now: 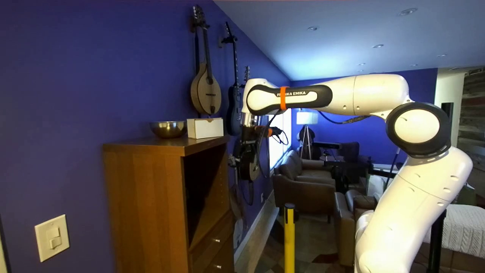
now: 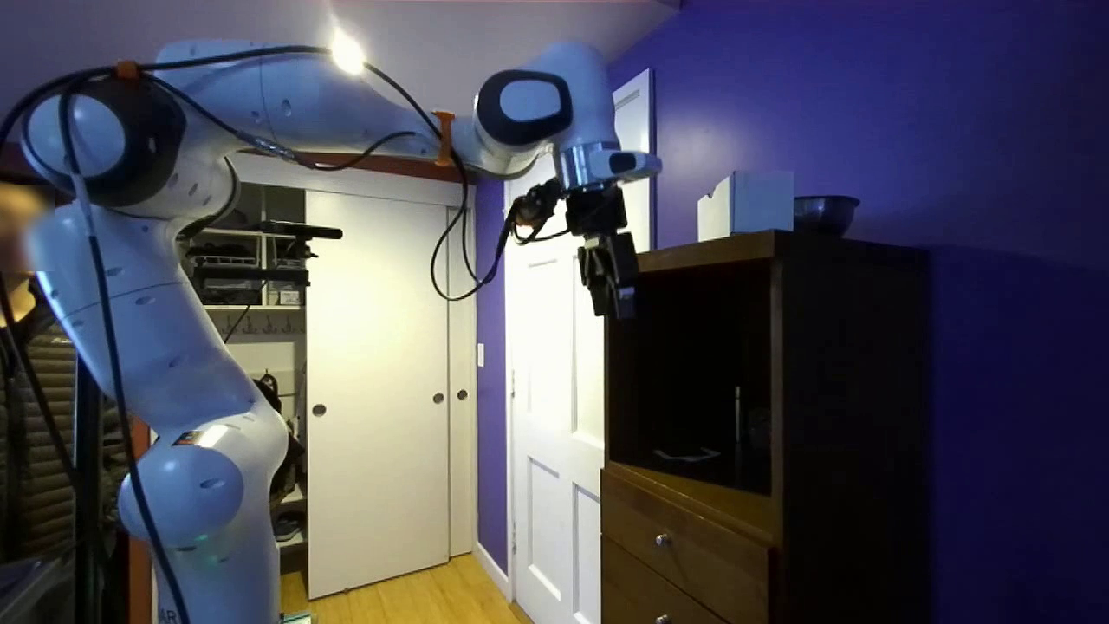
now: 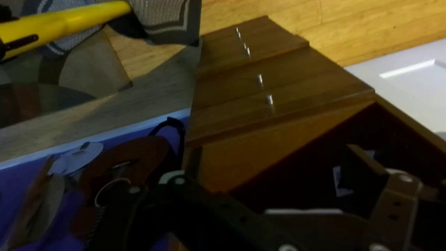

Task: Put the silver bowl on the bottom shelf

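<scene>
The pincer (image 2: 612,305) is held pointing down, jaws spread, near the open front of the brown cabinet (image 2: 849,399); the bottom shelf (image 3: 251,148) is seen inside. A white box (image 1: 208,129) on the bench (image 1: 140,142), the cabinet's flat top, is shown in both exterior views between the pincer and the silver bowl (image 1: 169,130), which is set upright just beside it, well apart from the pincer.
</scene>
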Robot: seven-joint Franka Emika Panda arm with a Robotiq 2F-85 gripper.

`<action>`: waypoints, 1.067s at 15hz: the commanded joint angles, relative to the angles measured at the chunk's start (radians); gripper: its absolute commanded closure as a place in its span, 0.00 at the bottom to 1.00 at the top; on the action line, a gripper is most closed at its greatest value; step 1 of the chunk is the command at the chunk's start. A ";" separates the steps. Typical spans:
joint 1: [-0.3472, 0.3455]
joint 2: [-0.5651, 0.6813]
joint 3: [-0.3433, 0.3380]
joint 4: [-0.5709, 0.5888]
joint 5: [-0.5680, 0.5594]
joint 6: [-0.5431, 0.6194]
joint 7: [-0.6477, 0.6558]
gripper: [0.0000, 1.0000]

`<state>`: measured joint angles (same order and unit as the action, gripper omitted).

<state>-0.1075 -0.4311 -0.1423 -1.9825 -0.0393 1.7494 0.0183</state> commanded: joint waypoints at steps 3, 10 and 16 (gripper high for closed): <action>0.003 0.132 0.051 0.288 -0.039 0.008 0.052 0.00; -0.004 0.135 0.072 0.280 -0.026 0.071 0.159 0.00; -0.034 0.148 0.092 0.491 -0.123 0.133 0.289 0.00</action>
<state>-0.1239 -0.3129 -0.0732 -1.6171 -0.1156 1.8551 0.2549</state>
